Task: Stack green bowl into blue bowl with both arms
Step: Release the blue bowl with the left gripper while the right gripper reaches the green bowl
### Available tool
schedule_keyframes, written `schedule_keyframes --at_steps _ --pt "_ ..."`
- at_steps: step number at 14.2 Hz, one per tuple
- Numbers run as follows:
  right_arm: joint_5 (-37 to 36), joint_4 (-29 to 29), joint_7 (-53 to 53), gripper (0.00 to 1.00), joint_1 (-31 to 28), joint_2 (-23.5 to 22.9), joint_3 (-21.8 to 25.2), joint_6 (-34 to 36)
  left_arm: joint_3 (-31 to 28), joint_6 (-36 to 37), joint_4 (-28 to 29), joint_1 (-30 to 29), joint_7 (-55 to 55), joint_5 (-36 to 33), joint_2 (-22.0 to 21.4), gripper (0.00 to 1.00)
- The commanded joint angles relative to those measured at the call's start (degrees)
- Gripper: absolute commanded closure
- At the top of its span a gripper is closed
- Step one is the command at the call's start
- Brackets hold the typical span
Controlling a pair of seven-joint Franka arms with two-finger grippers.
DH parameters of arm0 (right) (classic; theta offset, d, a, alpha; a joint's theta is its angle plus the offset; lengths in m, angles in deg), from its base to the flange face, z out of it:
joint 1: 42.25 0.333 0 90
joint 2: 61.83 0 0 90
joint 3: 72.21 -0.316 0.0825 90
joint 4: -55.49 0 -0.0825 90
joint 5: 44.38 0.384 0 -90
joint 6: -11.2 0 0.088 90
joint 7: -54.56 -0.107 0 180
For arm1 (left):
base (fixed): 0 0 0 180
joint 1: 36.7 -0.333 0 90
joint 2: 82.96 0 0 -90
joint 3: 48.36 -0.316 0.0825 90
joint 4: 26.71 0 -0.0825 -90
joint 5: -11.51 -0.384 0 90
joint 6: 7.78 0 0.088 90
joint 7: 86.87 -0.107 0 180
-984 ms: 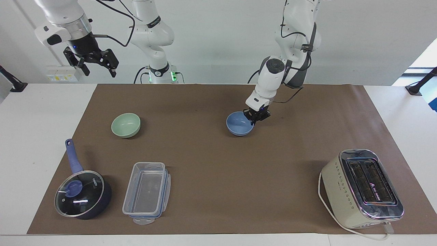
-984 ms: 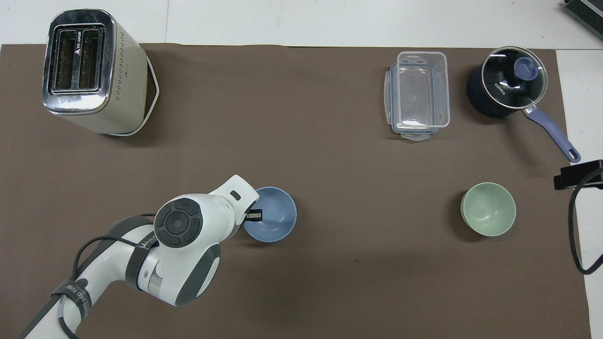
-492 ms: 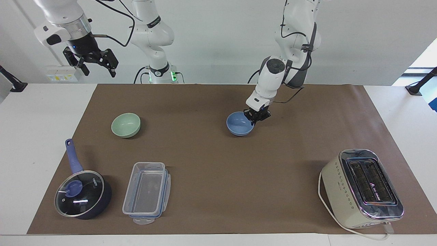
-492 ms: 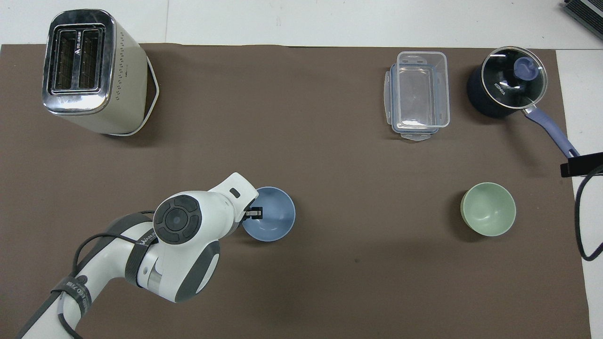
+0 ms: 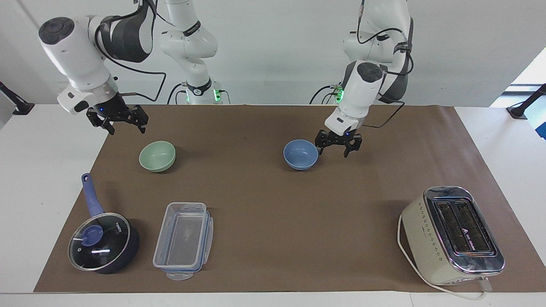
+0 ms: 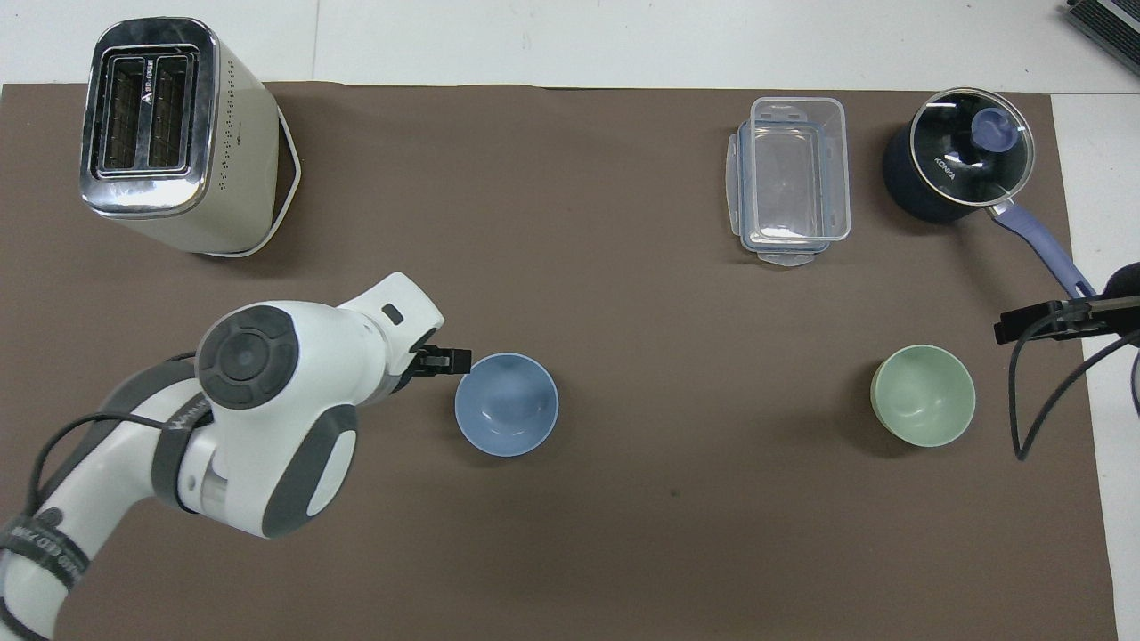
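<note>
The blue bowl (image 5: 300, 154) (image 6: 506, 405) stands upright on the brown mat near the middle, with nothing touching it. My left gripper (image 5: 333, 151) (image 6: 443, 361) hangs open and empty just beside the bowl, toward the left arm's end, a little apart from the rim. The green bowl (image 5: 157, 156) (image 6: 923, 394) rests upright toward the right arm's end. My right gripper (image 5: 126, 127) (image 6: 1040, 322) is open and empty in the air over the mat's edge, close to the green bowl but clear of it.
A cream toaster (image 5: 454, 234) with its cord sits farthest from the robots at the left arm's end. A clear lidded container (image 5: 183, 241) and a dark blue glass-lidded saucepan (image 5: 102, 241) stand farther from the robots than the green bowl.
My left gripper opened, let go of the blue bowl's rim and drew back toward the left arm's end. The right arm swung down from high up to well above the mat near the green bowl.
</note>
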Motion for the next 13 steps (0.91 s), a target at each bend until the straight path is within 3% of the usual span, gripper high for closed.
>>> schedule_keyframes --at_steps 1,6,9,13 --pt "0.09 4.04 4.94 0.00 -2.40 -2.05 -0.42 -5.58 0.44 3.81 0.07 -3.87 -4.09 -4.44 -4.17 0.00" --pt "0.09 11.77 7.83 0.00 -3.72 -3.72 -0.42 -14.10 0.44 19.96 -12.48 -9.41 -14.09 -6.12 -3.57 0.00" --pt "0.09 13.71 8.46 0.00 -4.51 -4.33 -0.42 -15.61 0.44 26.64 -20.56 -12.93 -17.28 -6.12 -3.31 0.00" --pt "0.09 17.93 9.52 0.00 -5.48 -4.51 -0.42 -20.88 0.35 38.76 -35.41 -16.18 -19.74 -6.04 1.08 0.00"
